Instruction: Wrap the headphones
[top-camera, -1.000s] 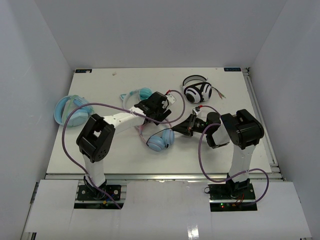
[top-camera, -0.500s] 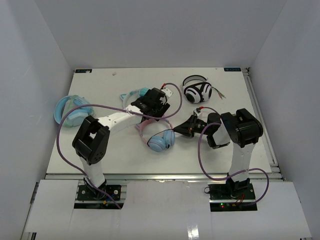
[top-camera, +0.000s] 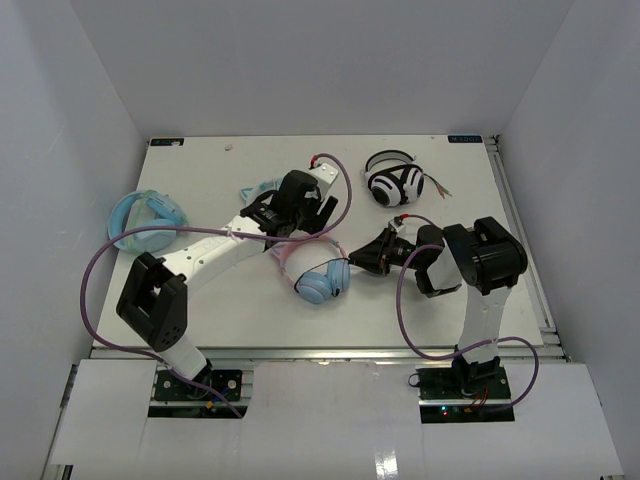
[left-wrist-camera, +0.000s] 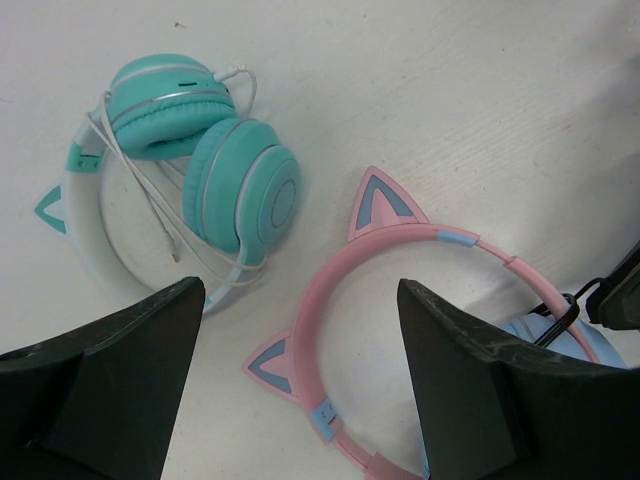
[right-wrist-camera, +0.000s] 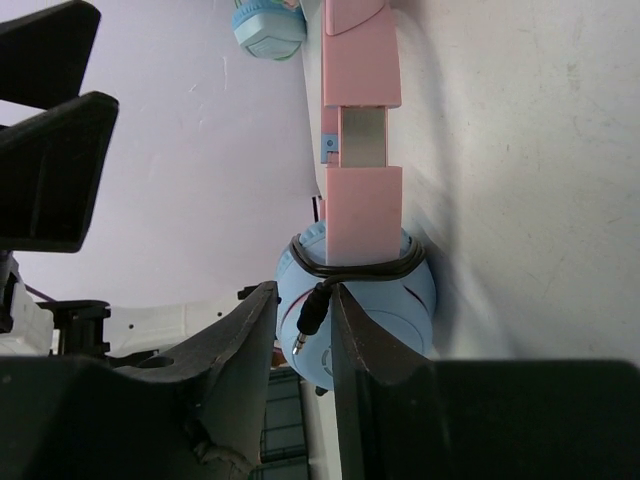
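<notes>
Headphones (top-camera: 318, 280) with a pink cat-ear headband (left-wrist-camera: 420, 238), light blue round ear cups and a thin black cable (right-wrist-camera: 360, 272) lie flat on the white table (top-camera: 200, 300), near its middle and between my two arms. My left gripper (left-wrist-camera: 300, 400) hovers above the headband with its fingers spread wide apart, holding nothing. My right gripper (right-wrist-camera: 305, 300) sits low just beside one ear cup (right-wrist-camera: 405, 300), where the cable loops across the headband. The cable's metal plug (right-wrist-camera: 312, 318) lies in the narrow gap between my fingers, and I cannot tell whether they press on it. A teal-and-white cat-ear pair (left-wrist-camera: 200, 160) with a white cord rests just beyond the headband. A bulky light blue pair (top-camera: 145, 220) lies at the left edge, and a black-and-white pair (top-camera: 393, 182) lies toward the far right.
</notes>
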